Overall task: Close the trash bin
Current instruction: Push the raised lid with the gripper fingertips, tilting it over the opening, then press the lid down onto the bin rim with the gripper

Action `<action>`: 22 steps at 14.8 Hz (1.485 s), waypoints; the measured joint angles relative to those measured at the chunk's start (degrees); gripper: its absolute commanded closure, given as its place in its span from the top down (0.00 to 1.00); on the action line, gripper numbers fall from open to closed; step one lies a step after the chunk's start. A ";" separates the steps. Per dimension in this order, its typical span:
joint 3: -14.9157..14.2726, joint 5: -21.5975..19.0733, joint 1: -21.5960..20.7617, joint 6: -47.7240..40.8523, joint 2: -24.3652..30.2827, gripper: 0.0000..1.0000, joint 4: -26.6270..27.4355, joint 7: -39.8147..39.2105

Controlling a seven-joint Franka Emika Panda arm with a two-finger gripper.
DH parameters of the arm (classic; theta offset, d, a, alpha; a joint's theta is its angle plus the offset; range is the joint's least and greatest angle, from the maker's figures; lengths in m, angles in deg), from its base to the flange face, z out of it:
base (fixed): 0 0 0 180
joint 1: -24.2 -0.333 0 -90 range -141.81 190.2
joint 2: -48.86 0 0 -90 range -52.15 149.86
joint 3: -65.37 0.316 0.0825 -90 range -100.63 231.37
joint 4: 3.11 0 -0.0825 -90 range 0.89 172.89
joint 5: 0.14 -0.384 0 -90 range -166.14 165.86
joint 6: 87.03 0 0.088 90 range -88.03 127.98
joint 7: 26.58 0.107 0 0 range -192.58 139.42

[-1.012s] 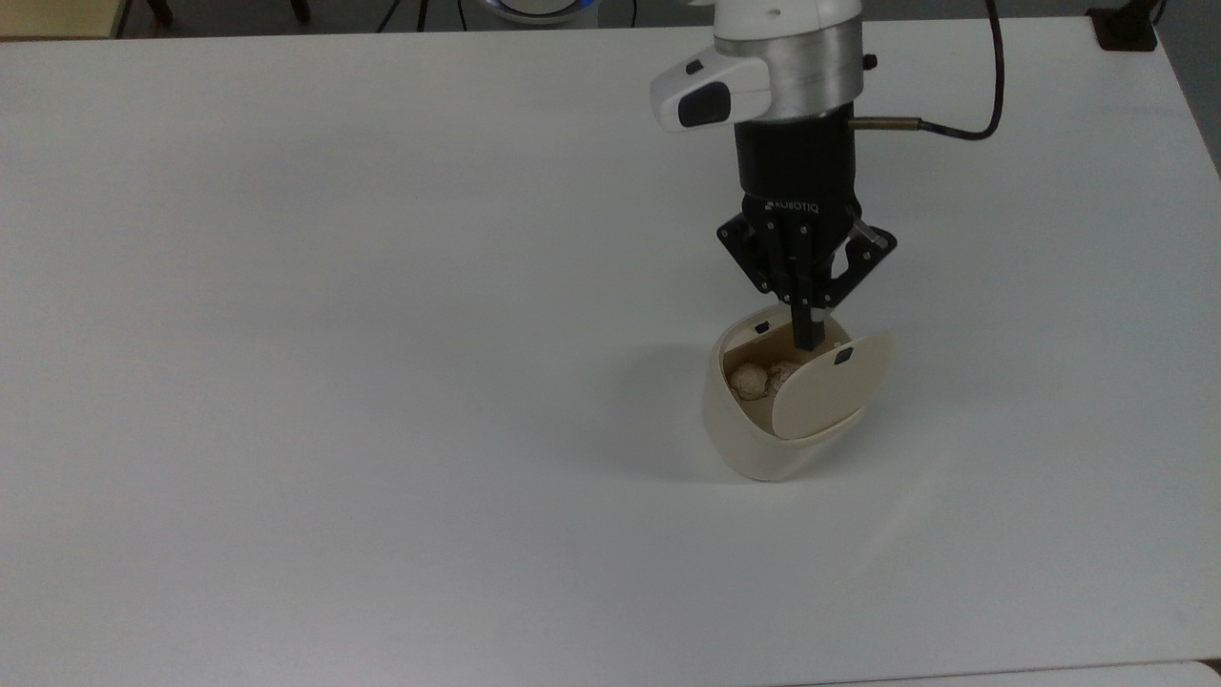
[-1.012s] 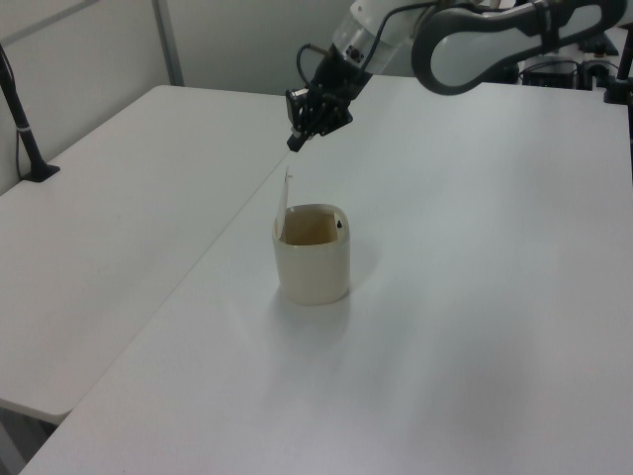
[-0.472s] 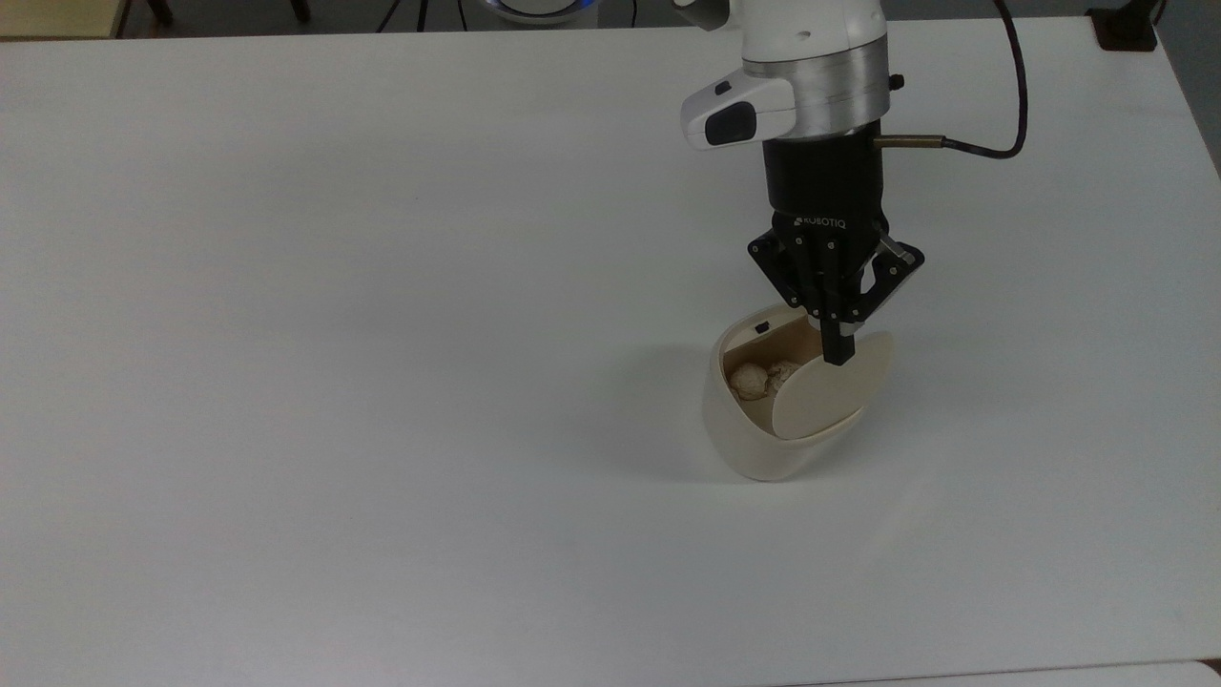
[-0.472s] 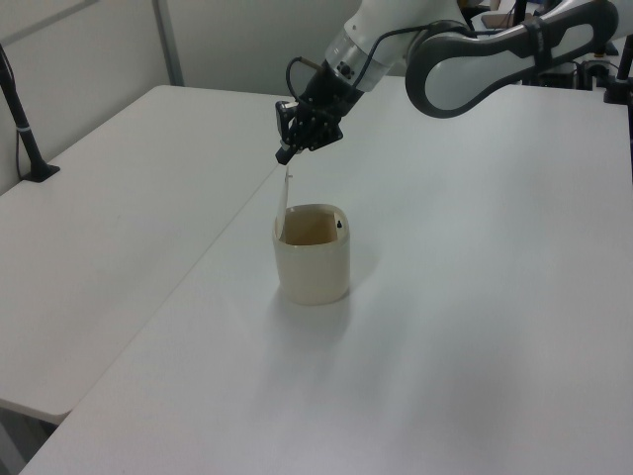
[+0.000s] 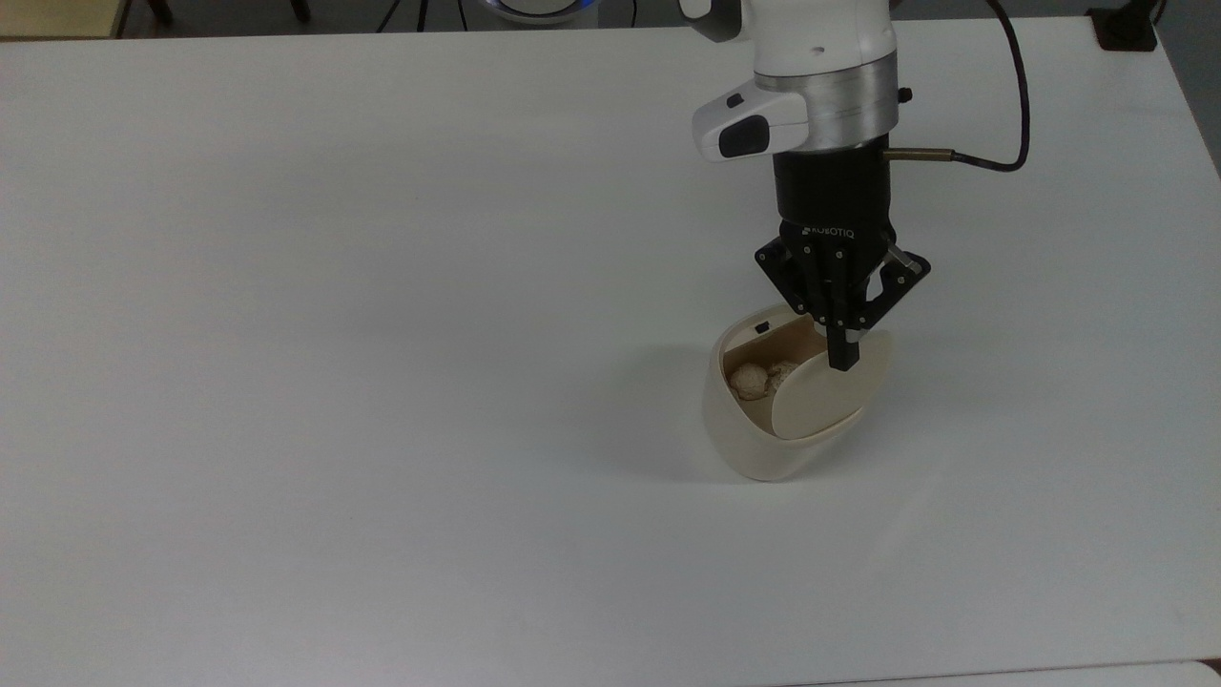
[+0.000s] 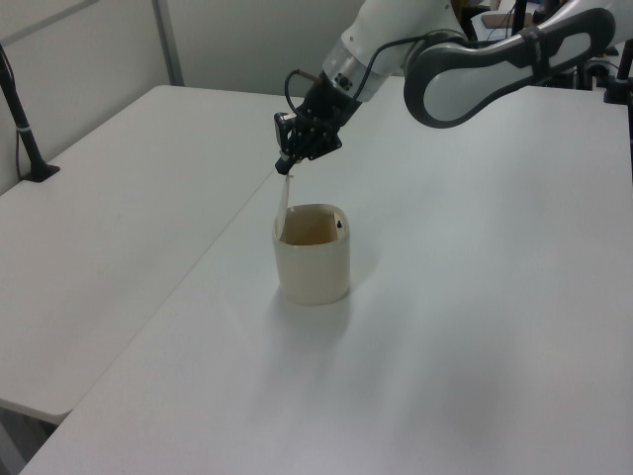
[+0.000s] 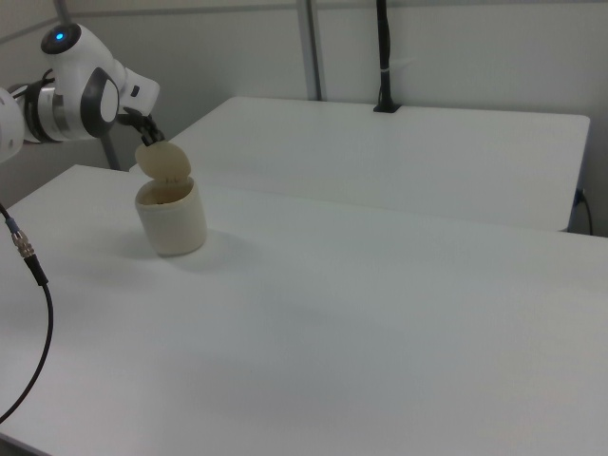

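The cream-white trash bin [image 5: 754, 444] stands on the white table [image 5: 382, 286] with its hinged lid [image 5: 816, 401] raised almost upright on the top view's right side. Two crumpled paper balls [image 5: 754, 380] lie inside, and a small black mark [image 5: 762, 327] sits on the far rim. My gripper [image 5: 842, 361] points down with its black fingers pressed together, shut on nothing, its tip right at the lid's top edge. In the left view the gripper [image 6: 285, 169] hangs just over the standing lid [image 6: 286, 206] of the bin [image 6: 315, 267]. The right view shows the gripper [image 7: 144, 138] behind the lid [image 7: 164, 163].
A black cable [image 5: 1006, 95] loops from the wrist at the top view's right. A second white table [image 6: 109, 228] adjoins on the left view's left, with a black post [image 6: 22, 124] on it. The same post [image 7: 384, 57] stands at the far edge in the right view.
The gripper has shifted to the top view's right and a little lower, from over the bin's opening to the lid's top edge. The lid and bin have not moved.
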 measured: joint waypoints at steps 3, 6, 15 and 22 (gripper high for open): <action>-0.07 0.42 -0.04 0.00 -0.20 0.00 -0.01 0.00; -0.28 0.45 0.04 0.00 0.07 0.00 -0.19 0.00; -0.28 0.52 0.38 0.00 1.47 0.00 2.97 -0.11; -0.28 0.55 0.98 -1.21 3.23 0.00 6.97 -2.89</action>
